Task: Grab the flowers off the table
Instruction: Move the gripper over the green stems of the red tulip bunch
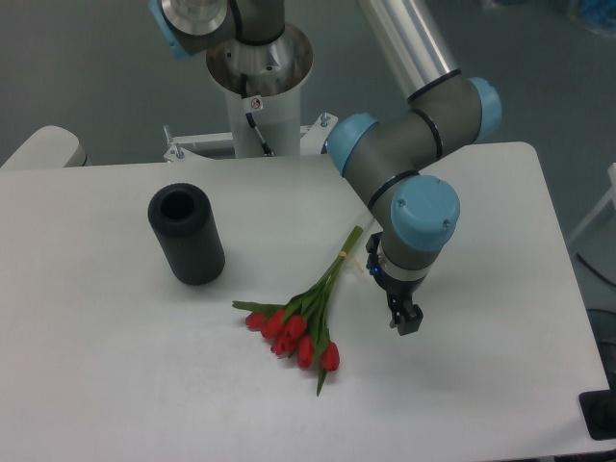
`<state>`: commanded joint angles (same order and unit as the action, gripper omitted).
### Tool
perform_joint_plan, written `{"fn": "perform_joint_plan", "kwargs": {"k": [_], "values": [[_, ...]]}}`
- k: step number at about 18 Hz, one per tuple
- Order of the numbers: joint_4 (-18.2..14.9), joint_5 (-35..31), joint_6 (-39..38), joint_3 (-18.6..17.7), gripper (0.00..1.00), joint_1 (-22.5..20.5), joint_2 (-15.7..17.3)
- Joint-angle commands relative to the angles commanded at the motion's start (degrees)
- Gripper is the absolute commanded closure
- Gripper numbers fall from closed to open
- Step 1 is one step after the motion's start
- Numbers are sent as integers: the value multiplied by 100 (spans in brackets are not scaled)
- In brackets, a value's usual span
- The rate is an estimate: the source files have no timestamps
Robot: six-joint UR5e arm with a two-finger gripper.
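Hovering right of centre frame, the gripper (pixel 405 321), fingers apparently together and holding nothing, should open and shift left over the flowers' (pixel 306 322) stems before descending.

On the white table (pixel 115 385), the gripper (pixel 405 320) hangs just right of the flowers (pixel 300 322), with bare tabletop between the two. The bunch lies flat, red heads toward the near edge, stems running far-right toward the arm's wrist (pixel 416 223). A black cylinder (pixel 187 234) stands upright well to the left, apart from the flowers. Open surface stretches along the near edge and on the right side. The arm's base column (pixel 258 106) occupies the far edge.
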<state>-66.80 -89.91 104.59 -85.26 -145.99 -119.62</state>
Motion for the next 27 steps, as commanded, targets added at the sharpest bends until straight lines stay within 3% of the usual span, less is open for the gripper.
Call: {"fn": "perform_joint_plan", "kwargs": {"k": [3,7,14,17,20,27], "values": [[-17,0,-61,-17,0,17,43],[-62,96,-736,-114,0,-9,88],[26,220,-1722,-912,0,140,403],[403,220,-2204,-1404,0,176,632],[633,220,-2661,-1660,0,298,659],[1011,228,-3445,-1678,0,510,562]]}}
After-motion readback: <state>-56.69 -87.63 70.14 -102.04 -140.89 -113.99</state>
